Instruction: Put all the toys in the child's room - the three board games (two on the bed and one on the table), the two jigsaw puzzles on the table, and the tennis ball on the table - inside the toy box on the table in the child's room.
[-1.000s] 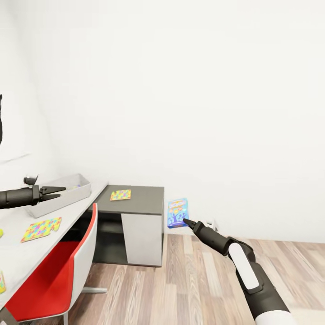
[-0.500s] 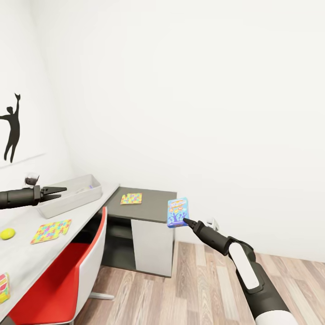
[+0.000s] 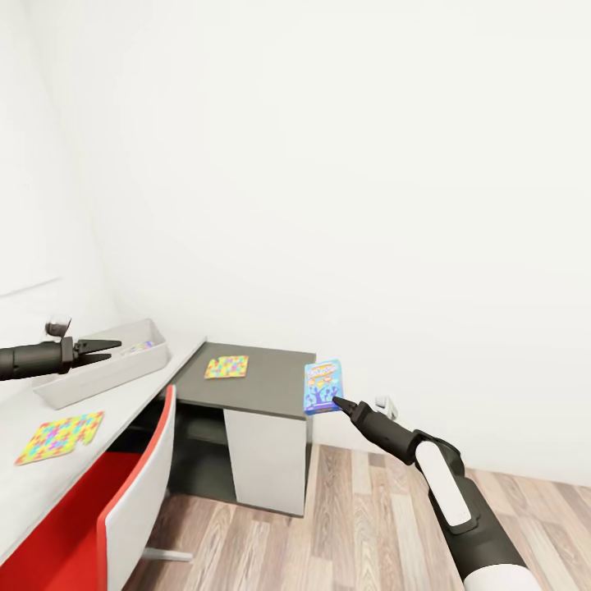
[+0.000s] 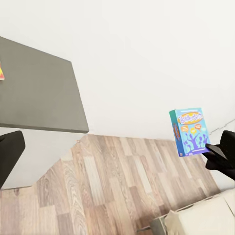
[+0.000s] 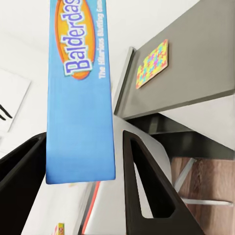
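Right gripper: your right gripper point(image 3: 335, 402) is extended over the wood floor point(image 3: 361, 525), clamped on the lower edge of the blue board game point(image 3: 322, 387).
Grip detail: from the right wrist camera, the box point(image 5: 81, 93) stands between the 2 dark fingers point(image 5: 147, 191); the left-hand finger meets its edge, while a slim gap shows beside the other, so contact on that side cannot be confirmed.
Blue board game: held upright in the air, printed cover toward the head camera, just off the outer corner of the dark grey table section point(image 3: 263, 377). The left wrist camera also catches it point(image 4: 188, 132) above the floorboards, right fingertips at its lower corner.
Left gripper: your left gripper point(image 3: 103, 348) hangs empty over the pale table top, its 2 pointed fingers wide open, tips well short of the toy box point(image 3: 98, 373).
Toy box: sits on the pale grey table point(image 3: 49, 468) against the wall; a sliver of colour shows inside, too small to identify.
Jigsaw puzzles: 1 lies flat on the dark section point(image 3: 226, 367); 1 lies on the pale top point(image 3: 59, 435), near the toy box but apart from it.
Chair: a red and white chair point(image 3: 123, 509) is tucked against the pale table.
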`<state>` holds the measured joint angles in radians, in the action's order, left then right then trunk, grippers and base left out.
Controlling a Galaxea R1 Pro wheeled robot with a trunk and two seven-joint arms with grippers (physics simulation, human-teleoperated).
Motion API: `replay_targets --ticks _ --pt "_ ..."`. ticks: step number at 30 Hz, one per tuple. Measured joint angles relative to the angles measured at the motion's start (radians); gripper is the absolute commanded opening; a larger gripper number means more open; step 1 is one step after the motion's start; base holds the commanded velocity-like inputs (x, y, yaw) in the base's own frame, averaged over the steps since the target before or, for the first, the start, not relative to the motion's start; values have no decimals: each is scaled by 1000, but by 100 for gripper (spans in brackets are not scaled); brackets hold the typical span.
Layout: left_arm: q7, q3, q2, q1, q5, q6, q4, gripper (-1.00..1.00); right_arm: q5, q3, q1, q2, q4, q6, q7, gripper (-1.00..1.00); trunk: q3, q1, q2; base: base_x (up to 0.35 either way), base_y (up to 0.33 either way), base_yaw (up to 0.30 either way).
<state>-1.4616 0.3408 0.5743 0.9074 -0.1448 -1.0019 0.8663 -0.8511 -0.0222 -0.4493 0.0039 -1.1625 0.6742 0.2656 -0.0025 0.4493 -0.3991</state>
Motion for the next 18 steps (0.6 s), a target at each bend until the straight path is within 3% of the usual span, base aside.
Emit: replay_targets --ticks 7,18 --pt "0 0 0 0 0 0 0 100 2 0 0 0 0 0 1 -100 -10 0 1 144 -2 125" --pt "-1 0 0 -1 1 0 0 100 2 0 1 0 0 0 1 -100 -22 0 2 123 0 209"
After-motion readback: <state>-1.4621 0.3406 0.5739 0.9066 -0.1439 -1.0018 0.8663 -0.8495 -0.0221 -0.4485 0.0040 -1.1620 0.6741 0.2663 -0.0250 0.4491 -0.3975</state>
